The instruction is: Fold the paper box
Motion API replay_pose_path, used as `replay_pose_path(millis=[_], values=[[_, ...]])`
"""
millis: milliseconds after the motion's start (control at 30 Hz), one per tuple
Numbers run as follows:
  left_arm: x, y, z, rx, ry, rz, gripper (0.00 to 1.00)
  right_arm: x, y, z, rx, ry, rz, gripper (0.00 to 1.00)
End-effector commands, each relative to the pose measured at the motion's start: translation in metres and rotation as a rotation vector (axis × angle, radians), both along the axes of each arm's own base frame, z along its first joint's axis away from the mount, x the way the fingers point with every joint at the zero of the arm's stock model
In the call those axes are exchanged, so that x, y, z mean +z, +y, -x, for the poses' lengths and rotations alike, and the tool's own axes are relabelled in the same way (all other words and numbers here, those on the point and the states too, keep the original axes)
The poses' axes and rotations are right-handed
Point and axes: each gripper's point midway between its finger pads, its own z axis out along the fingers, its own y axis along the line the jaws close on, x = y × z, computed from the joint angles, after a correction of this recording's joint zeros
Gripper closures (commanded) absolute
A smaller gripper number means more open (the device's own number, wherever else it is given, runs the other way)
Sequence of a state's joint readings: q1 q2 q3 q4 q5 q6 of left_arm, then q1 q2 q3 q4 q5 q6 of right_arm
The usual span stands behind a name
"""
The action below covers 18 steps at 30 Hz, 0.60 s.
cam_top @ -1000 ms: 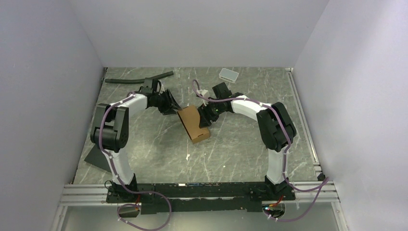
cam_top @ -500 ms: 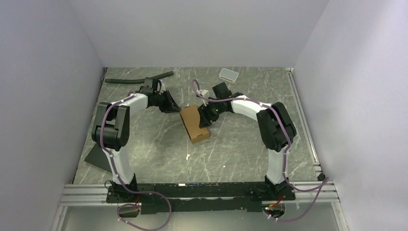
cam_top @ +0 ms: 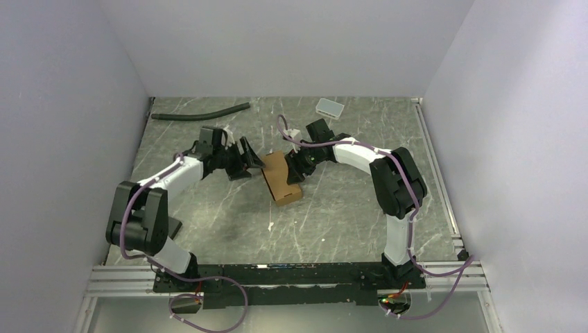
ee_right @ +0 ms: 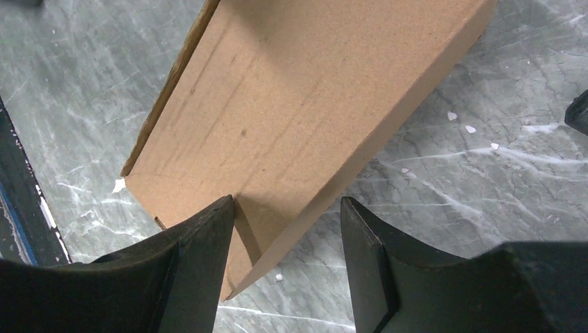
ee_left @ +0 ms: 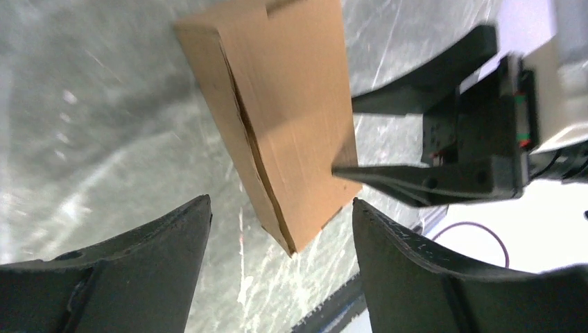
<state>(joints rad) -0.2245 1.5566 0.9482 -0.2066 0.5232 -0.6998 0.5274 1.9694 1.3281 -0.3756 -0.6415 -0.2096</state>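
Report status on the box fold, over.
Left gripper open, short of paper box. Right gripper straddles its edge, grip unclear. Nothing in the way.

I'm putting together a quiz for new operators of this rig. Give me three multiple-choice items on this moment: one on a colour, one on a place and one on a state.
1. What colour is the oblong cardboard paper box?
A. white
B. plain brown
C. black

2. Where does the small white-grey plastic tray lie?
A. at the far edge of the grey marbled table, right of centre
B. on top of the box
C. beside the arm bases

3. How does the left tool stand?
A. shut on the box
B. open, clear of the box
C. shut on nothing

Answers:
1 B: every view shows brown card.
2 A: the top view shows it close to the back wall.
3 B: the left wrist view shows both fingers spread, with bare table between them and the box.
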Motion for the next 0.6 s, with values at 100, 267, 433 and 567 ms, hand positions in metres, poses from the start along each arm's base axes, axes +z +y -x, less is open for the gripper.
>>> replay_pose_path(millis=[100, 267, 433, 567], values=[[-0.009, -0.056, 0.058, -0.096, 0.080, 0.078, 0.22, -0.030, -0.011, 0.002, 0.002, -0.003, 0.110, 0.39], [-0.020, -0.071, 0.072, -0.075, 0.128, 0.026, 0.28, -0.030, -0.011, 0.003, 0.002, -0.001, 0.109, 0.39], [-0.033, -0.080, 0.072, -0.074, 0.174, 0.007, 0.56, -0.028, -0.011, 0.002, 0.002, -0.007, 0.108, 0.39], [-0.036, -0.083, 0.068, -0.082, 0.169, 0.005, 0.73, -0.027, -0.011, 0.002, 0.002, -0.009, 0.107, 0.39]])
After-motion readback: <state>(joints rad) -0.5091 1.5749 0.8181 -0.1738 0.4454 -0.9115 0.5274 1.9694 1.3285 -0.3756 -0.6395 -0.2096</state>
